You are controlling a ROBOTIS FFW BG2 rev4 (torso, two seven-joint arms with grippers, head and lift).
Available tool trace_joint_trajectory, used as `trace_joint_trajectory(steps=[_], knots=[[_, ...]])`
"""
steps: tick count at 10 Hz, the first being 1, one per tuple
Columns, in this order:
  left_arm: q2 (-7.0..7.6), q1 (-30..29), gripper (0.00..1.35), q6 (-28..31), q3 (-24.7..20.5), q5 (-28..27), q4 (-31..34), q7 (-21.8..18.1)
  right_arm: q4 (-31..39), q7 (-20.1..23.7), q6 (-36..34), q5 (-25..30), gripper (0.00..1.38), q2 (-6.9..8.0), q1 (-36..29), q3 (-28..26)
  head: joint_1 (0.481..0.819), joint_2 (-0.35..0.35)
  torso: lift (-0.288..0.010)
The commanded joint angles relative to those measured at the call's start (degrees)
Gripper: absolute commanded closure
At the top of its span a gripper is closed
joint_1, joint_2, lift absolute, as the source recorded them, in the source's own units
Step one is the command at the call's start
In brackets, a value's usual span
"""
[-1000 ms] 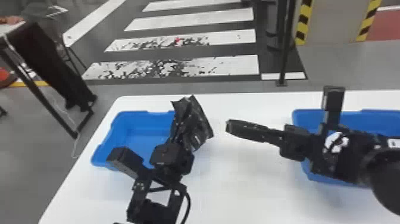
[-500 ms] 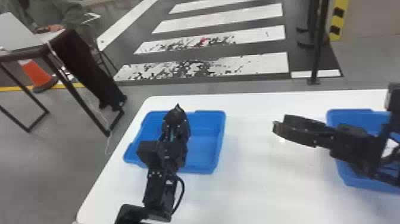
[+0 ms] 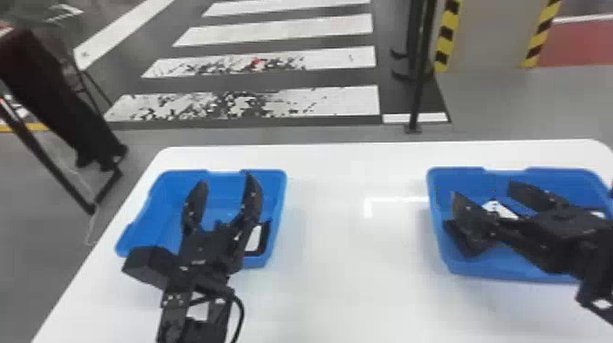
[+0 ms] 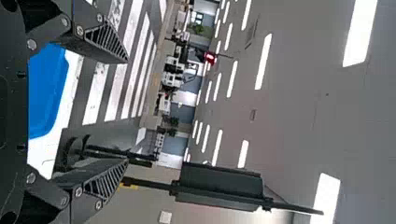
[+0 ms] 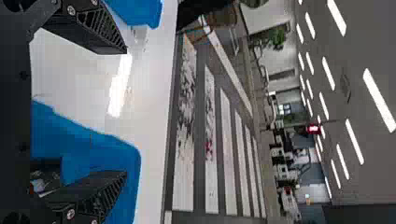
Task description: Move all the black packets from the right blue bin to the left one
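Ceiling lights (image 4: 263, 61) line the wrist views; head view shows left gripper (image 3: 225, 179) and right gripper (image 3: 482, 188) spread wide.

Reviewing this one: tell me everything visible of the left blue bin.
The left blue bin is shallow, open-topped and plastic-looking, plain blue with rounded corners. It stands upright on the white table. Toward its right side lies a black packet with a white patch. The left end effector, fingers apart, hides part of the bin; whether they touch is unclear.
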State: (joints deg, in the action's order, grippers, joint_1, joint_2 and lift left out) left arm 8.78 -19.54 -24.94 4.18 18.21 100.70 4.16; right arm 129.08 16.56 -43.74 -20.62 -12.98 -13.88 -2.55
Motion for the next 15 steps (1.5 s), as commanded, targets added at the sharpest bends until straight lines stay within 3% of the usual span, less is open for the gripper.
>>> trace_joint_trajectory(steps=[1, 3, 5, 9, 15], knots=[[0.01, -1.41, 0.24, -0.52, 1.07, 1.21, 1.6, -0.55, 0.79, -1.97, -3.08, 1.43, 0.12, 0.33, -1.45, -1.56, 0.695, 0.117, -0.168], [0.36, -1.97, 0.24, -1.5, 3.59, 2.12, 3.43, -0.91, -6.81, -2.41, -3.5, 3.48, 0.12, 0.24, 3.19, -1.79, 0.695, 0.072, -0.168], [0.72, -1.83, 0.24, -1.22, 4.84, 2.24, 3.85, -0.99, -16.37, 0.23, -2.24, 4.51, 0.12, -0.02, 9.38, -1.79, 0.695, 0.016, -0.168], [0.72, -1.83, 0.24, -0.94, 5.18, 2.35, 3.85, -1.17, -26.07, 0.84, -1.81, 7.83, 0.13, -0.55, 16.83, 0.5, 0.695, -0.027, -0.168], [0.89, -1.83, 0.24, -0.38, 5.07, 2.47, 3.85, -1.35, -31.7, 2.07, -2.8, 10.11, 0.17, -0.82, 19.36, 2.33, 0.695, -0.024, -0.168]])
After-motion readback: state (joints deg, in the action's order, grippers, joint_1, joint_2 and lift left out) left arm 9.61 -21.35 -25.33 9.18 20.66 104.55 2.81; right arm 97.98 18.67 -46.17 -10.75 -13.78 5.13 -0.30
